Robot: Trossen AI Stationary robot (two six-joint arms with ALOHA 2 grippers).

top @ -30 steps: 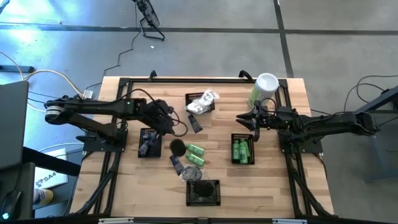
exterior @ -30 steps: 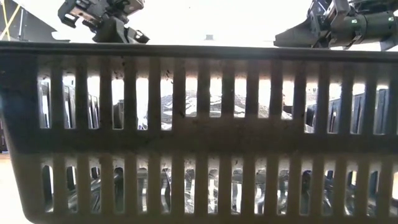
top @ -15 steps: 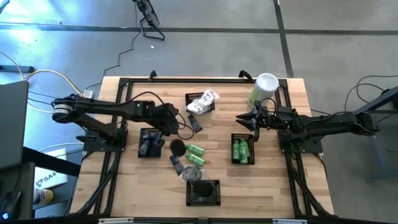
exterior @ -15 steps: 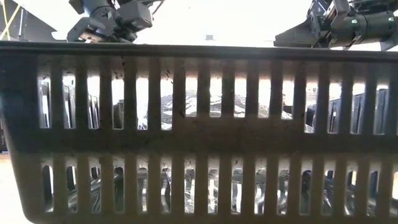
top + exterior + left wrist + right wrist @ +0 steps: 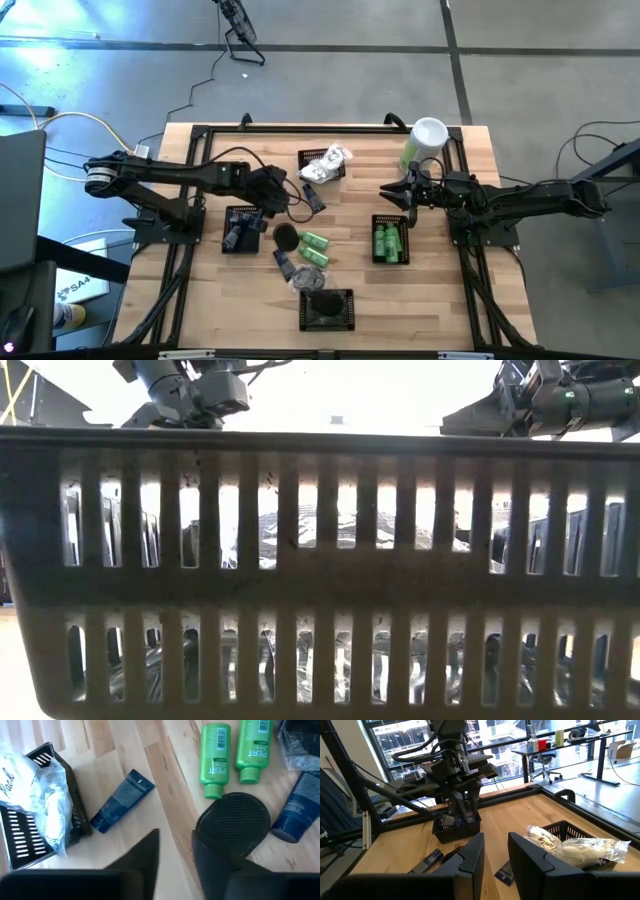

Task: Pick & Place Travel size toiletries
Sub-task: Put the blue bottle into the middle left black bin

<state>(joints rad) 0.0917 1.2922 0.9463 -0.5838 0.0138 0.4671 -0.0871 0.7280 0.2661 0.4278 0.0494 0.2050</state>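
Note:
My left gripper hovers open over the loose toiletries in the middle of the table, touching nothing. Past its fingers lie a dark blue tube, two green bottles, a black round ribbed piece and a second blue tube, all flat on the wood. A dark crinkly packet lies nearer the near edge. My right gripper waits open above the far end of the basket of green bottles.
Black mesh baskets stand around: one with white packets, one with black tubes, one with dark round pieces. A tall pale-green canister stands at the far right. A basket wall fills the low view.
My left gripper has moved toward the table's right, away from the basket of black tubes and toward the loose items in the middle. The right arm has kept still, and no object has moved.

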